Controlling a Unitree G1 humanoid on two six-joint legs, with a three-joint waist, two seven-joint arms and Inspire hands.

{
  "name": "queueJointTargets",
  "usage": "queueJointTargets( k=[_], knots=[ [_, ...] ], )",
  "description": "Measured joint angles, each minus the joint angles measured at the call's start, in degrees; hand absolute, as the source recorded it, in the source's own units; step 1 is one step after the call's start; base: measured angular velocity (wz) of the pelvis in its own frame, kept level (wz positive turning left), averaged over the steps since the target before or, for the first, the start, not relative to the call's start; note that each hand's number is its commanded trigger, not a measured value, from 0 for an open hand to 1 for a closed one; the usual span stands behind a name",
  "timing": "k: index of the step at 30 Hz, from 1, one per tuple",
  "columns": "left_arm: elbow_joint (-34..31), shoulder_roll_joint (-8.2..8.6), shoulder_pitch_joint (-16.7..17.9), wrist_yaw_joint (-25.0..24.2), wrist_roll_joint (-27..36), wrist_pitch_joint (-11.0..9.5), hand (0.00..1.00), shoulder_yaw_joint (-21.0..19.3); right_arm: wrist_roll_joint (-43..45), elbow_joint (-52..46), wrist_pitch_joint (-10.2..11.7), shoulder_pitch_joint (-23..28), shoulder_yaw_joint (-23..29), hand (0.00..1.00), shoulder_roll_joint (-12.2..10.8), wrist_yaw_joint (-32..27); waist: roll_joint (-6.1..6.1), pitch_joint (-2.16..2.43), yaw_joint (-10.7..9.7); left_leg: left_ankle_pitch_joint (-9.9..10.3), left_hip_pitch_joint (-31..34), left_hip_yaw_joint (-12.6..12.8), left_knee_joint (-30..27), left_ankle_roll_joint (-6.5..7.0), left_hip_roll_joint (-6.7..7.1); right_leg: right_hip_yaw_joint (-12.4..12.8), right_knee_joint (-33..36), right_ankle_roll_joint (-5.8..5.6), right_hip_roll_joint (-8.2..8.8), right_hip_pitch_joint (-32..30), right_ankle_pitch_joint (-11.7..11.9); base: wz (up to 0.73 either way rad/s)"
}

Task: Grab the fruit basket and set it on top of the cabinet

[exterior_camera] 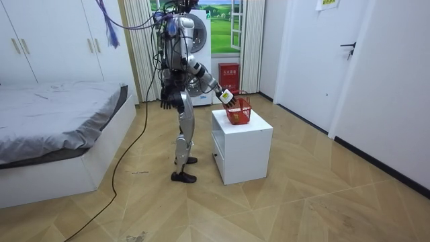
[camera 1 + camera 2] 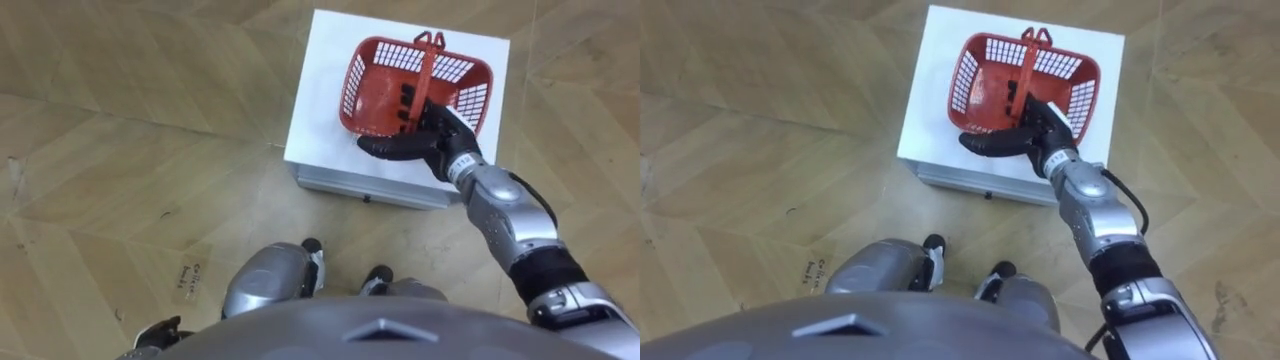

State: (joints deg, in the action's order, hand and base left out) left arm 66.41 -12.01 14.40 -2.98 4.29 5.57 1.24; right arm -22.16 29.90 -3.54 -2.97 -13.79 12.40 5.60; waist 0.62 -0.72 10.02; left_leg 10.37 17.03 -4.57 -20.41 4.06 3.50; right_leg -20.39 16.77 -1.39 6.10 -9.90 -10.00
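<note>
Red basket (image 2: 378, 78) on white cabinet (image 2: 322, 115); right hand (image 2: 440, 135) at near rim, by handle; grip open.

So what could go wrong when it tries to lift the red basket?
The right hand lies over the rim of the basket, fingers reaching under the thin handle but seemingly not curled round it, so the handle might slip free. Pressing on the rim could also tip the basket or slide it across the cabinet.
</note>
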Motion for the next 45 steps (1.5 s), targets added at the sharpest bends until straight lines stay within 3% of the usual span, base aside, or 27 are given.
queueJointTargets(
  k=[11, 21, 26, 34, 41, 45],
  knots=[
    [-1.79, 0.40, 1.92, 1.70, 0.18, -0.21, 0.00, 0.01, -0.97, -5.51, 1.00, 2.22, 4.47, 0.00, -0.28, -6.00, 0.80, 0.04, -3.30, 0.54, -1.96, 1.16, 0.01, 0.31, -0.02, 1.27, -0.62, -0.27, -0.06, 1.84, -0.20, -0.04],
    [-2.89, 1.31, 2.72, 3.98, 0.65, -0.04, 0.00, -0.04, -0.27, -5.63, 1.03, 2.66, 4.77, 0.00, -0.27, -13.45, -0.06, 0.49, -3.75, 0.56, -4.12, 2.25, 1.92, 0.36, -0.19, 2.40, -0.86, -0.34, -0.08, 2.81, -0.18, -0.08],
    [-3.06, 2.11, 3.28, 5.18, 0.45, -0.16, 0.00, -2.29, 0.50, -7.17, 1.12, 3.50, 6.62, 0.00, -0.42, -17.46, 0.14, 0.74, -3.90, 0.55, -5.96, 2.84, 3.22, 0.36, -0.10, 2.92, -1.10, -0.72, -0.02, 4.00, -0.41, -0.03],
    [-4.95, 2.22, 4.12, 6.62, -0.07, -0.18, 0.00, -2.20, 2.69, -7.78, 3.23, 5.38, 8.77, 0.00, -0.98, -22.29, 0.59, 0.51, -5.29, 0.55, -8.60, 2.86, 4.80, 0.37, -0.08, 2.94, -2.36, -0.73, -0.12, 6.44, -0.42, 0.00],
    [-6.36, 2.36, 3.74, 7.86, -0.82, -0.63, 0.00, -3.40, 10.05, 0.31, 5.23, 10.81, 8.81, 0.00, -1.38, -23.89, 0.88, 0.40, -6.62, 0.55, -10.62, 3.56, 6.47, 0.35, -0.09, 3.10, -4.16, -0.89, -0.30, 8.03, -0.32, -0.03],
    [-8.17, 2.36, 1.31, 9.41, -0.16, -1.41, 0.00, -3.60, 9.80, 8.60, 5.49, 11.88, 8.91, 0.00, -1.42, -23.63, 0.99, 0.29, -7.30, 0.53, -11.72, 4.33, 7.08, 0.36, -0.20, 4.47, -4.26, -0.90, -0.41, 8.46, -0.33, -0.11]
  ],
)
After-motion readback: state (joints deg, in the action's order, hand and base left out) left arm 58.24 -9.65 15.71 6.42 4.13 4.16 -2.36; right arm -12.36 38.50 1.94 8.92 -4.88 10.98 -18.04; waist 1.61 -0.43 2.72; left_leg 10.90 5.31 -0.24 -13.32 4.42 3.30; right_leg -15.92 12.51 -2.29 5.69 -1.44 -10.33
